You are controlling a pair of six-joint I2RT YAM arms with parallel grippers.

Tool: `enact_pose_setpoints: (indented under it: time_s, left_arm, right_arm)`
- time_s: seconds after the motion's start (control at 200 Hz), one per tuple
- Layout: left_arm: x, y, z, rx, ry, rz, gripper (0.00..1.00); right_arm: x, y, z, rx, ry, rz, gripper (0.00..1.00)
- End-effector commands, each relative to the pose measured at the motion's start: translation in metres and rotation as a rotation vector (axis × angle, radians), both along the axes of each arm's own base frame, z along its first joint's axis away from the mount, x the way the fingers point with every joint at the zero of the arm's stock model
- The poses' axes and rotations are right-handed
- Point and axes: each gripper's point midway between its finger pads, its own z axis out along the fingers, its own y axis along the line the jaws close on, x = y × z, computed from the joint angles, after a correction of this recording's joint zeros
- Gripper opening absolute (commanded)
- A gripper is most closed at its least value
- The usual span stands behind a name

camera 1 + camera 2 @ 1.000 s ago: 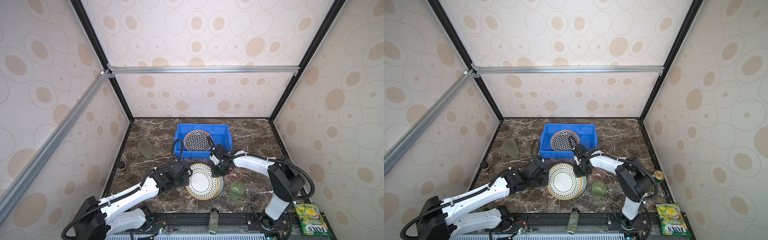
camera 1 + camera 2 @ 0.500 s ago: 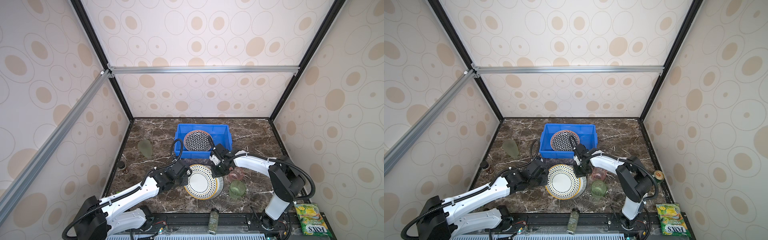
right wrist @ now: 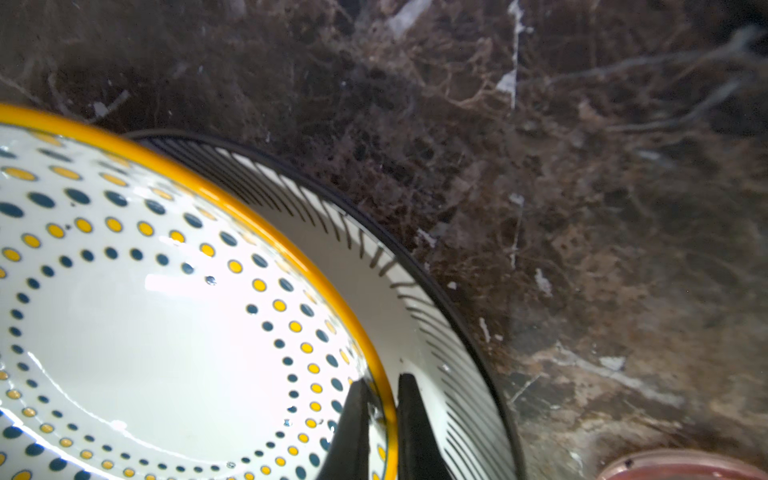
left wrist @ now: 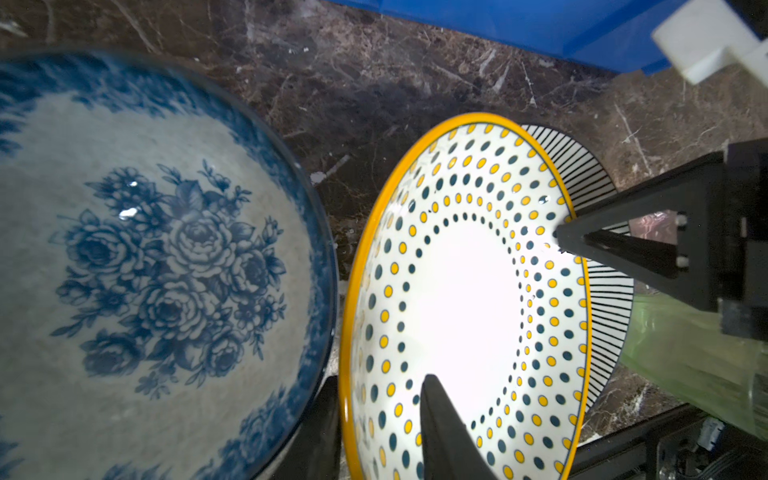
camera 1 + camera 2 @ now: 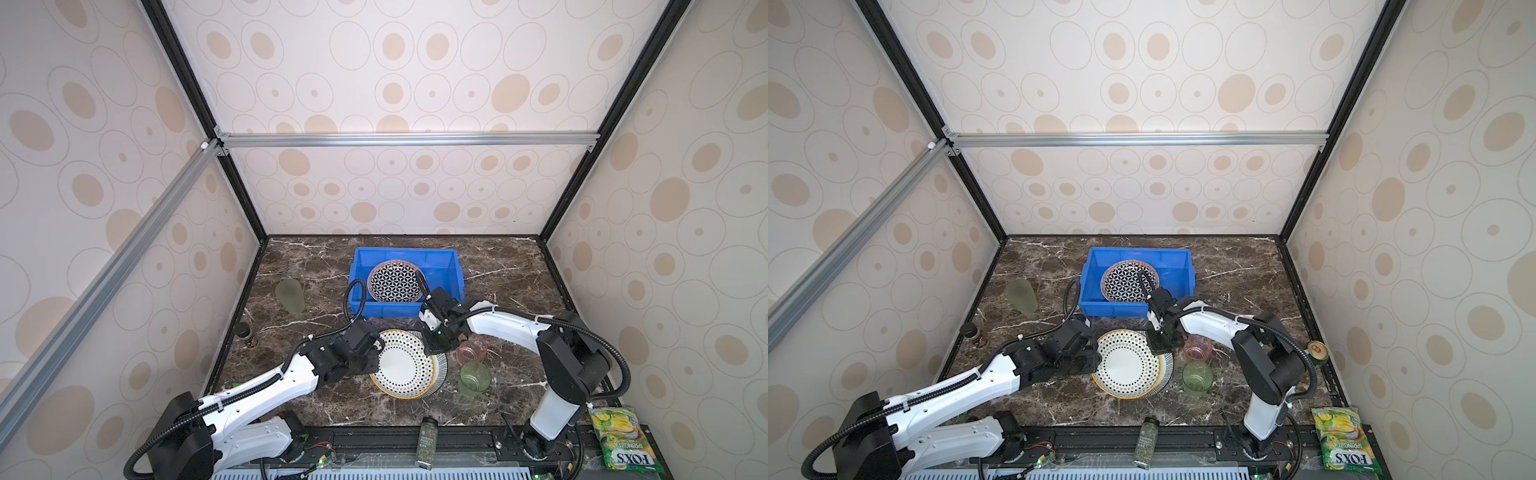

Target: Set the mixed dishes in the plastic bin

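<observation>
Bin: 1 plastic bin, blue, at upper centre of the marble table in both top views.
Plates: 3 in all, 1 in the bin and 2 on the table.
In the bin: 1 geometric plate, black and white.
On the table: 1 dotted plate just below the bin, at lower centre of the frame. It lies over 1 striped plate, of which only the right rim shows.
Cups: 3. The pink cup and green cup sit just right of the 2 plates, pink above green. The frosted cup stands well apart at left centre.
Bowls: 1 floral bowl, blue and white, just beside the dotted plate in the left wrist view. The left arm hides it in both top views.
Left gripper: jaws parted, straddling the dotted plate's yellow rim, 1 finger over the plate and 1 outside it.
Right gripper: jaws narrow, pinching the opposite rim of the dotted plate.
Other things: 1 spice jar at bottom centre, 1 snack packet at bottom right, 1 brown bottle at the table's left edge, 1 can at its right edge in a top view.
</observation>
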Motion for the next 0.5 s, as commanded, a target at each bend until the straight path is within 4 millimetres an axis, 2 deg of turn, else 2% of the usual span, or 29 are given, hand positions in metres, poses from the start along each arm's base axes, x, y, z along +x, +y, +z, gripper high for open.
enact_pose_setpoints:
  time_s: [0.0,0.23,0.495]
  left_arm:
    - [-0.007,-0.011,0.012,-0.052,0.014,-0.033,0.33]
    - [-0.01,-0.016,0.0,-0.044,0.058,-0.048,0.32]
    - [-0.008,-0.026,-0.011,-0.064,0.069,-0.038,0.22]
  right_arm:
    - [-0.009,-0.009,-0.036,-0.057,0.067,-0.045,0.0]
    - [-0.011,-0.009,-0.036,-0.05,0.069,-0.048,0.0]
    - [-0.012,-0.011,-0.034,-0.052,0.064,-0.049,0.0]
